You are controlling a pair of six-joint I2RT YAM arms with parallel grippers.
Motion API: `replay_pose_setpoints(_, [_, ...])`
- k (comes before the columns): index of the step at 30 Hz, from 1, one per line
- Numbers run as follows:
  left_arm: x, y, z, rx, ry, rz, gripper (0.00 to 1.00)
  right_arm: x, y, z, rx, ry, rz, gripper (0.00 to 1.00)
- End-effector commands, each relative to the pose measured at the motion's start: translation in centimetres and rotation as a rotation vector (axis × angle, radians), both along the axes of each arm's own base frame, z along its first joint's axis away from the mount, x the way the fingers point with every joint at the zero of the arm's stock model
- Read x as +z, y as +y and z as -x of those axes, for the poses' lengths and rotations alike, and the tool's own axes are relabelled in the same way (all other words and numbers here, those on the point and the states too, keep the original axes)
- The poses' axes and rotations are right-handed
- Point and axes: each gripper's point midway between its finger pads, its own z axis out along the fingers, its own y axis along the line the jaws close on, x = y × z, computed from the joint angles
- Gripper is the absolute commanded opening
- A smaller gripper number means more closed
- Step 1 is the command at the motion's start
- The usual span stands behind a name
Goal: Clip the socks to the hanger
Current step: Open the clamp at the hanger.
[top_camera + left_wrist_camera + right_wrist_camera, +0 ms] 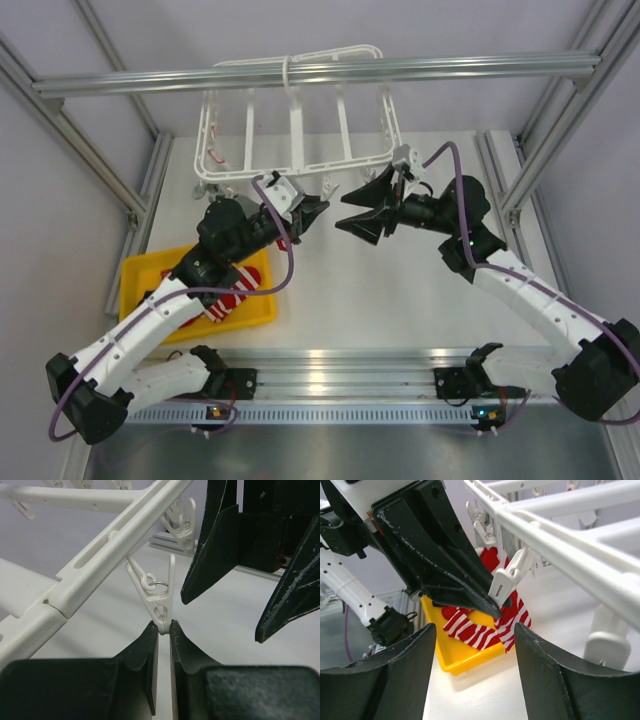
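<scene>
The white hanger (pixel 300 130) hangs from the top rail at the back centre. My left gripper (pixel 322 210) is shut on the lower end of one of its dangling clips (pixel 159 602), which also shows in the right wrist view (pixel 506 582). A red-and-white striped sock (pixel 515 612) hangs just behind that clip and the left fingers. A second striped sock (pixel 225 303) lies in the yellow tray (pixel 140 280). My right gripper (pixel 342 212) faces the left one from close by, partly open and empty.
An aluminium rail (pixel 320 75) crosses above the hanger, and another rail (pixel 340 375) runs along the near edge by the arm bases. Upright frame posts stand at both sides. The hanger's other clips (pixel 182 522) dangle nearby.
</scene>
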Motion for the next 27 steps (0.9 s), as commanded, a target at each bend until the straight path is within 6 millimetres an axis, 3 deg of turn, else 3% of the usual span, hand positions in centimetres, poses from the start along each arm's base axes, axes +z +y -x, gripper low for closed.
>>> replay_pose_setpoints(1, [-0.7,-1.3,2.7,-0.155,0.112,-0.008,0.00,3.8,0.4,-0.4,0.002,-0.217,-0.055,0.63])
replay_pose_setpoints(2, [-0.9,-1.3,2.6,-0.155,0.125,-0.007,0.00,3.4,0.7,-1.0,-0.003,-0.205,-0.052,0.63])
replay_pose_setpoints(6, [-0.5,-1.2,2.3,-0.144,0.147,0.009,0.00,5.0,0.9,-1.9,-0.032,-0.230,-0.110,0.59])
replay_pose_setpoints(11, [-1.4,-0.9,2.0,-0.122,0.181,-0.010,0.00,7.2,0.5,-2.4,-0.082,-0.220,-0.191,0.45])
replay_pose_setpoints(15, [-1.5,-0.9,1.8,-0.116,0.188,-0.009,0.00,7.0,0.8,-2.4,-0.073,-0.186,-0.190,0.35])
replay_pose_setpoints(21, [-1.1,-1.2,1.8,-0.126,0.197,0.000,0.00,6.0,1.3,-2.1,-0.047,-0.156,-0.158,0.30])
replay_pose_setpoints(27, [-0.8,-1.3,2.1,-0.141,0.192,0.004,0.00,5.2,1.7,-2.1,-0.024,-0.143,-0.126,0.36])
